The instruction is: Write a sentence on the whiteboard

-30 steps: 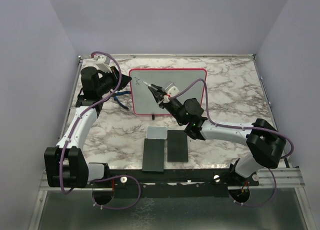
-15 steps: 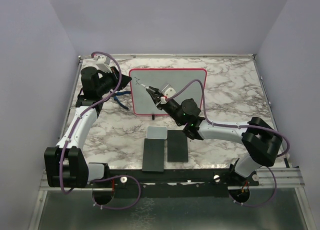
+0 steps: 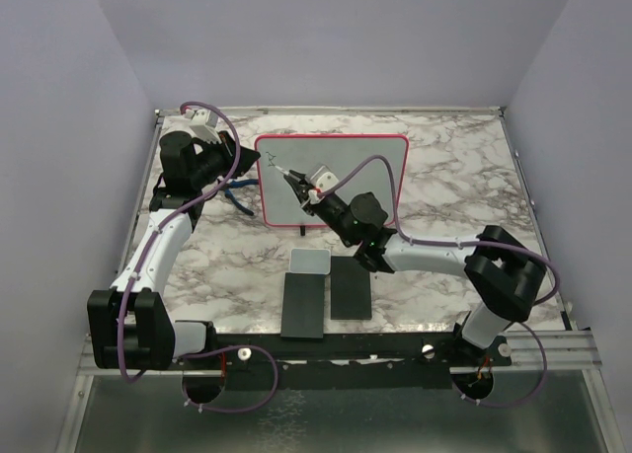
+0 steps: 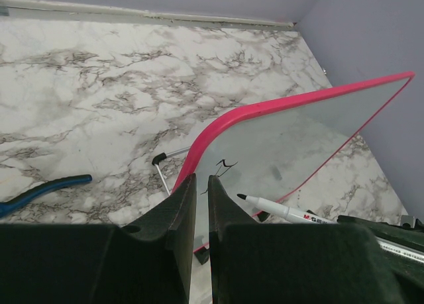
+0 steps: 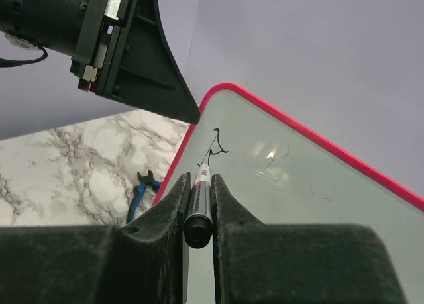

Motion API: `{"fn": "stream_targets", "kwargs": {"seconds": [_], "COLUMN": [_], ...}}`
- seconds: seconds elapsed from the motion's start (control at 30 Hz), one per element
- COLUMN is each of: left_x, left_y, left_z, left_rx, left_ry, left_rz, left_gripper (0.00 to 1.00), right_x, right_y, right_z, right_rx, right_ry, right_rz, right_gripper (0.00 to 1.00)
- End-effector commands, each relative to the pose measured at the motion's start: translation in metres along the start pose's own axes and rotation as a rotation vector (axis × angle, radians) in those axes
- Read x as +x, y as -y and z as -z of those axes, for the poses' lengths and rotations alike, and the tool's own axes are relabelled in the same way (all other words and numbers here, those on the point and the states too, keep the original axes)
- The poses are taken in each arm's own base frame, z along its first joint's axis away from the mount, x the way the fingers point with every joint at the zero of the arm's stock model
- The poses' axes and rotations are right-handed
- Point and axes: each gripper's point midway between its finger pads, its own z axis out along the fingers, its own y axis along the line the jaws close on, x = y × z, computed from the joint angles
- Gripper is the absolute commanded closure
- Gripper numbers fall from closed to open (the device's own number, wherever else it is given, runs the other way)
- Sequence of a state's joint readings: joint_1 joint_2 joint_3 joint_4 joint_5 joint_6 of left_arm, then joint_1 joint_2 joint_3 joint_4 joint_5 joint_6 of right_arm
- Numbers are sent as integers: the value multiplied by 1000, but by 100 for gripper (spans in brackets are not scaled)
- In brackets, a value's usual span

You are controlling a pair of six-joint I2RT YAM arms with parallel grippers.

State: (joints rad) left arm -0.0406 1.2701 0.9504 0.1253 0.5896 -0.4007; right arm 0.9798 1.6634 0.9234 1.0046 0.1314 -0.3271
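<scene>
Writing is only at its start: the whiteboard (image 3: 341, 149), standing at the far middle of the bench (image 3: 454, 177), carries just a few strokes of the sentence (image 5: 216, 145) near its upper left corner. The right gripper (image 5: 199, 178) pinches the marker (image 5: 204, 170) beside them; the left gripper (image 4: 201, 179) clamps the board's left edge.

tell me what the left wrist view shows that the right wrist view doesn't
Only the left wrist view: the left tool seen from behind, shut on the whiteboard rim; the board's wire foot; the marker side-on with its printed barrel.
Only the right wrist view: the marker end-on in the shut right tool, and the left tool's black body at the board's corner.
Both: the red-pink rim, the few dark strokes near that corner, the marble table and the blue-handled pliers.
</scene>
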Motion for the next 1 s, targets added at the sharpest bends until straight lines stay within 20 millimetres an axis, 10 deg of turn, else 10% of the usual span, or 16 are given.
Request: {"fn": "stream_targets", "kwargs": {"seconds": [0.0, 0.97], "left_x": [0, 0], "left_y": [-1, 0], "left_z": [2, 3], "left_rx": [-10, -5], "left_ry": [4, 5], "left_rz": [-14, -14], "left_gripper": [87, 87], "right_x": [-8, 8], "right_y": [5, 18], "right_z": [-10, -16], "right_rx": [28, 104], "right_ry": [38, 3], "right_rz": [18, 36], "right_gripper": [99, 99]}}
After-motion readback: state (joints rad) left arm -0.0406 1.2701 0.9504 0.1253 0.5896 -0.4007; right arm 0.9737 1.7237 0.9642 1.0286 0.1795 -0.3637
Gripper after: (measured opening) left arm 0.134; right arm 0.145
